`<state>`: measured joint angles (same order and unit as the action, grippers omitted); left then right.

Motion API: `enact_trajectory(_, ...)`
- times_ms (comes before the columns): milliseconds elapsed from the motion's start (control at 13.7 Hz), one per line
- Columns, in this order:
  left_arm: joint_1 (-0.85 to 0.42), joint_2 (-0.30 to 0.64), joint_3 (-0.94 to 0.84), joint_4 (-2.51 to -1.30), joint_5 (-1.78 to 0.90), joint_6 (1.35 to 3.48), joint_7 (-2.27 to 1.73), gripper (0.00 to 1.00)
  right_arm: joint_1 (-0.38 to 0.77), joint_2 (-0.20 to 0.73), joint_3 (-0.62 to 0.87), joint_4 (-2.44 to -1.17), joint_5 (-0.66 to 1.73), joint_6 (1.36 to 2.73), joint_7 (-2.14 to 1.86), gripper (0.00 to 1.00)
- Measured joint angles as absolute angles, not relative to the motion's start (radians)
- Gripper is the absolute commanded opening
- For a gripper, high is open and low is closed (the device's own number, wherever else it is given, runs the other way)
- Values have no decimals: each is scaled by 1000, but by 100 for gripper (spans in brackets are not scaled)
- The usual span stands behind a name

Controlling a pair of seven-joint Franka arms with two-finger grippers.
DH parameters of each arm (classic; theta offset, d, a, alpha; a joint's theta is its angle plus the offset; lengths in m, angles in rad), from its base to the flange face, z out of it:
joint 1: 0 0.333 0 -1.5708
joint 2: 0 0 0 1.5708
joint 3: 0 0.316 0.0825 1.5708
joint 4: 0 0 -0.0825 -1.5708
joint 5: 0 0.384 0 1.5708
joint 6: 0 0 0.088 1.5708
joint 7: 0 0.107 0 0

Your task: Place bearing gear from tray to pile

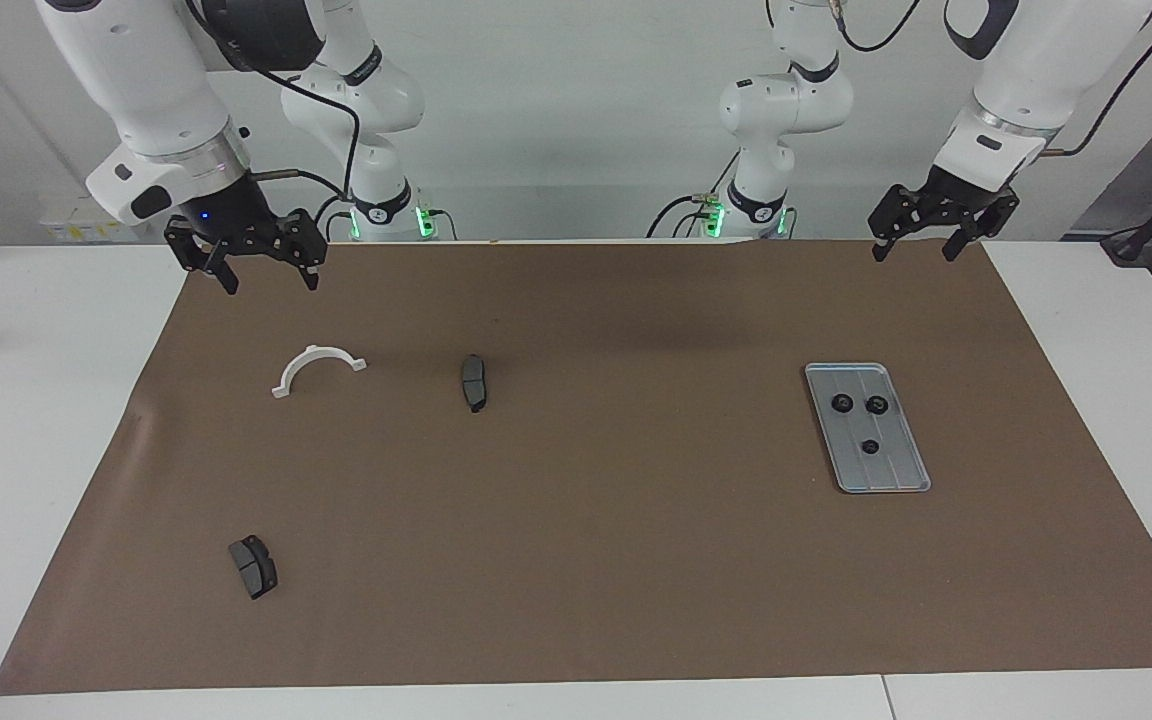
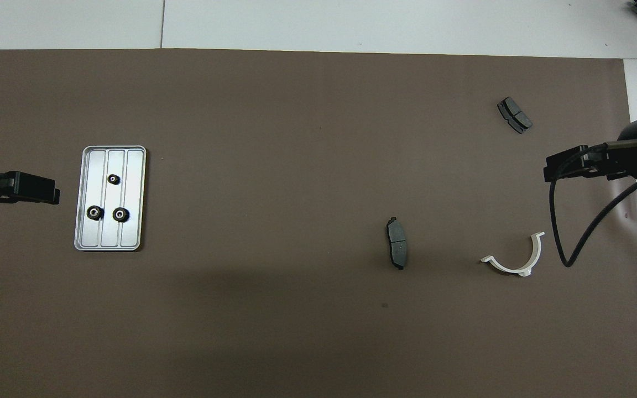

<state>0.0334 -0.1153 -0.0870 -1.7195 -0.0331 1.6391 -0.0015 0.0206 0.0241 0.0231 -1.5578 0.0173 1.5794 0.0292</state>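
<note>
The silver tray (image 1: 894,468) (image 2: 130,166) lies on the brown mat toward the left arm's end. Three small black bearing gears rest in it: two side by side (image 1: 841,403) (image 1: 876,404) and one alone (image 1: 869,446) (image 2: 113,178). My left gripper (image 1: 915,248) (image 2: 47,189) hangs open and empty, high over the mat at that end, close to the tray. My right gripper (image 1: 268,282) (image 2: 551,168) waits open and empty over the mat at the right arm's end. No pile is in view.
A white half-ring clamp (image 1: 319,368) (image 2: 515,260) and a dark brake pad (image 1: 474,382) (image 2: 397,250) lie on the brown mat (image 1: 586,560) toward the right arm's end. Another brake pad (image 1: 253,566) (image 2: 514,115) lies farther from the robots.
</note>
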Motion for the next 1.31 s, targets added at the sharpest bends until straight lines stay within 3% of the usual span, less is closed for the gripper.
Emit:
enact_trajectory(292, 48, -99, -83, -1805, -33, 1829, -1, 100, 21, 24, 23, -1558, 17, 1579, 29, 100)
enact_trajectory(729, 115, 136, -76, -1854, -33, 2183, 0, 100, 20, 24, 22, -1558, 17, 1580, 29, 100)
enact_trajectory(1312, 122, 289, -80, -1960, -33, 2388, -1, 100, 19, 24, 20, -1558, 17, 1582, 29, 100)
